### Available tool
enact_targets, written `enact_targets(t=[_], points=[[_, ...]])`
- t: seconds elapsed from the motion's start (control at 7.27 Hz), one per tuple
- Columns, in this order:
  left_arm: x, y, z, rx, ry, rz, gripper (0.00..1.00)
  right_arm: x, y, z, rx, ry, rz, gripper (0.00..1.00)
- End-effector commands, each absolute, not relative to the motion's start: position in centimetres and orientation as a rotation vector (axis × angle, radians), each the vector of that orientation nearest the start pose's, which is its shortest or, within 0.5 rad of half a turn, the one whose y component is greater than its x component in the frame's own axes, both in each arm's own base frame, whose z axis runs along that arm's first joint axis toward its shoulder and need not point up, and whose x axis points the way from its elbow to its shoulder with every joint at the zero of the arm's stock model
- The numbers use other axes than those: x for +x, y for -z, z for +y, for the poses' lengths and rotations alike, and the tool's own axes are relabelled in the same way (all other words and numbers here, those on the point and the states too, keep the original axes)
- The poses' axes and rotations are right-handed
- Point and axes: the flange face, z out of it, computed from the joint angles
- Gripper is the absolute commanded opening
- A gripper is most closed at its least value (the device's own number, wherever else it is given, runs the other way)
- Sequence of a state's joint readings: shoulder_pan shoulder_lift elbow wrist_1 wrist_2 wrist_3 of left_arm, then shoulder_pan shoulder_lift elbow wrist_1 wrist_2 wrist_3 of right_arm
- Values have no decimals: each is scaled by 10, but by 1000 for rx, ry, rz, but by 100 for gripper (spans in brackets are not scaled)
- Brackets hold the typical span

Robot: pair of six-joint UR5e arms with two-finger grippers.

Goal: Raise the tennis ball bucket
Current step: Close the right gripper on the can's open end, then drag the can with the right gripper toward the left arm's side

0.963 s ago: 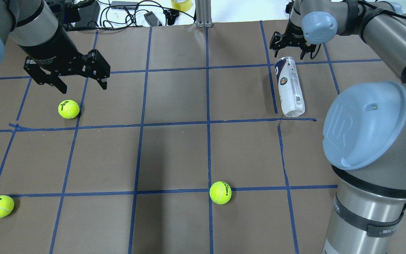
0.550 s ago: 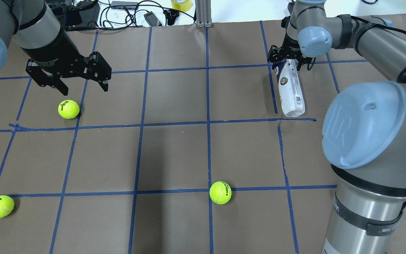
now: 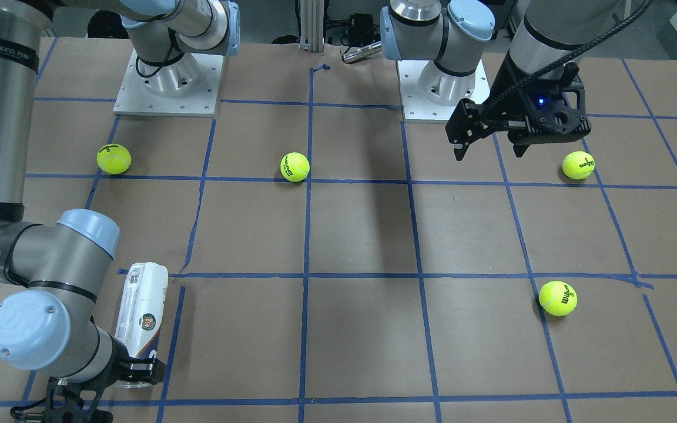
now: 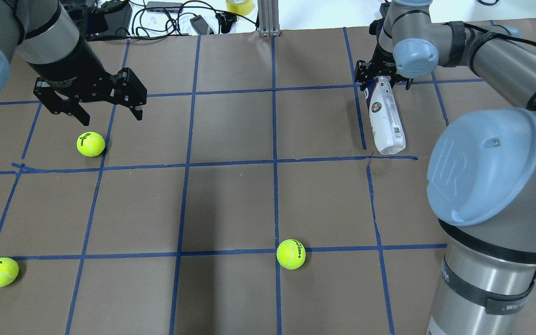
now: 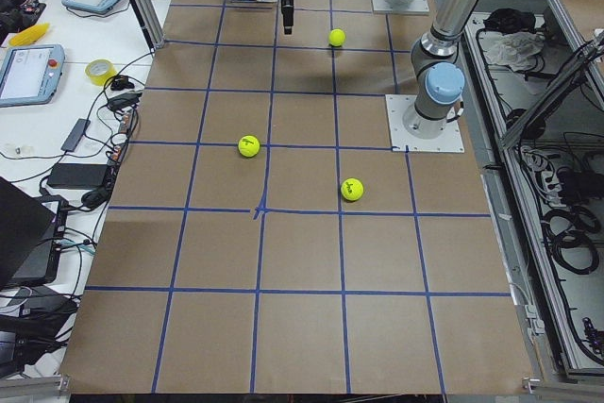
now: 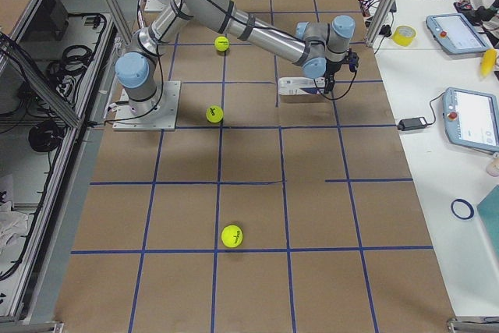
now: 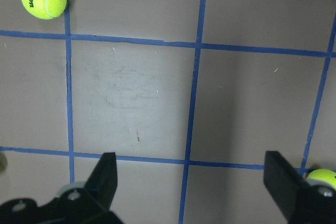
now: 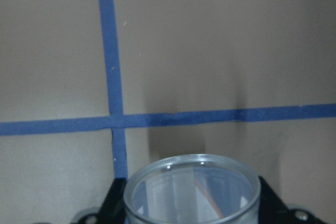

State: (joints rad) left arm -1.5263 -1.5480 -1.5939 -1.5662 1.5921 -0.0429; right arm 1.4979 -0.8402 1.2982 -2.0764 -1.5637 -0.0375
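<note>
Seemingly the right gripper (image 4: 382,81) pinches only the far end of the tennis ball bucket (image 4: 386,121) lying far right; lifted so, it may pivot or slip free; the left gripper (image 4: 110,118) hangs open, far left

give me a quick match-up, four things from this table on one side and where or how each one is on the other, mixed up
1. clear plastic cylindrical tennis ball tube with white and navy label
2. black left tool
3. black right tool
4. yellow-green tennis ball marked Wilson

A. open and empty, above the brown paper
B. beside a crossing of blue tape lines
C. lying on its side
D. shut on the tube's rim end

Pairs: 1-C, 2-A, 3-D, 4-B
</note>
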Motion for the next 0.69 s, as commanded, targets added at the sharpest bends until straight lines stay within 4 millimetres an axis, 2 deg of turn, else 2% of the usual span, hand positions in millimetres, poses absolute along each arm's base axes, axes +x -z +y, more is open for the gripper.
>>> enact_targets(t=[0.0, 0.14, 0.28, 0.41, 0.55], points=[[-110, -488, -488, -136, 7, 3117, 100, 109, -260, -729, -42, 161, 3119, 54], [-110, -488, -488, -136, 7, 3117, 100, 159, -276, -717, -169, 199, 3094, 51], [-109, -488, -488, -139, 5, 3117, 100, 220, -280, -704, -501, 271, 3057, 47], [-110, -488, -488, -134, 7, 3117, 100, 267, -301, -686, -805, 347, 2989, 41], [-109, -488, -488, -136, 7, 3117, 100, 300, -307, -671, -1065, 368, 2896, 37]])
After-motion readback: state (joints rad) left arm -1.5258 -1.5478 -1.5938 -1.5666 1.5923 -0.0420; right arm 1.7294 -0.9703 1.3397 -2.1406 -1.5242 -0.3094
